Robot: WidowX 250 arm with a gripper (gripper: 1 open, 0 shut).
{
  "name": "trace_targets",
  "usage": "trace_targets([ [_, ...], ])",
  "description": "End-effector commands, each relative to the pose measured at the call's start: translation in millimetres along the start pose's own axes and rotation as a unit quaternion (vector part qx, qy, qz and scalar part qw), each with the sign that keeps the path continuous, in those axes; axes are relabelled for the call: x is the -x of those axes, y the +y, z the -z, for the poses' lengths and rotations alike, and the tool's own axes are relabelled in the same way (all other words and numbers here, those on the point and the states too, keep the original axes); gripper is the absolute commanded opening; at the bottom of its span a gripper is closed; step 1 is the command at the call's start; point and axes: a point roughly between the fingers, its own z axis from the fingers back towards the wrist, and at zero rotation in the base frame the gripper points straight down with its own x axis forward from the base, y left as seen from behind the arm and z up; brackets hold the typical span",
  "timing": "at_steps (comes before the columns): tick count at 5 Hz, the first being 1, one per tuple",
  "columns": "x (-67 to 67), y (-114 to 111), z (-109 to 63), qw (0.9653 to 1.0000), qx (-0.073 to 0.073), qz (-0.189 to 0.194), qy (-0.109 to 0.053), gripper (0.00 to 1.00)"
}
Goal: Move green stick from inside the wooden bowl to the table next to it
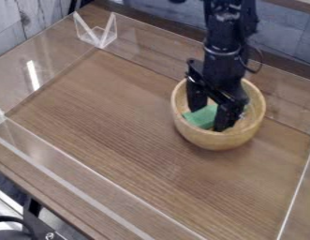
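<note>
Surface: brown wood-grain table (107,112), edged by low clear acrylic walls (38,61) on the sides in view.

Vessel: round light-tan wooden bowl (217,137) with thick walls and a smooth rim — it stands upright on the right half of the table, near the far edge.

Task item: small flat bright-green stick (199,117), a plain rectangular block, lies inside the wooden bowl. Only part of it shows; the rest is hidden behind the black fingers.

Arm: black robot arm (228,28) comes down from the top of the frame, roughly vertical, directly over the bowl.

Pincer: black two-finger gripper (214,108) points downward, its fingers spread apart and released — nothing is clamped between them. The fingers reach below the bowl's rim line into the hollow, one on each side of the visible green patch. Whether the tips touch the green stick or the bowl's floor cannot be told from this angle.

Corner fixture: clear acrylic bracket (95,31), angular in shape, stands at the far left corner of the table, well apart from the bowl.

Backdrop: grey plank-patterned wall (288,37) runs behind the far edge of the table.

Open tabletop: bare wood grain spreads to the left of and in front of the bowl.
</note>
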Motion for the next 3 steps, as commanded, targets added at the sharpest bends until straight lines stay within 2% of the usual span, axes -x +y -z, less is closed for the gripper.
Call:
trace_targets([
  [1, -3.7, 2.0, -24.2, 0.9989, -0.017, -0.007, -0.042, 1.0],
  [2, -2.1, 5.4, -37.4, 0.9975, -0.026, -0.026, -0.061, 1.0],
  [3, -5.5, 15.4, -44.5, 0.9967, -0.024, -0.015, -0.076, 1.0],
])
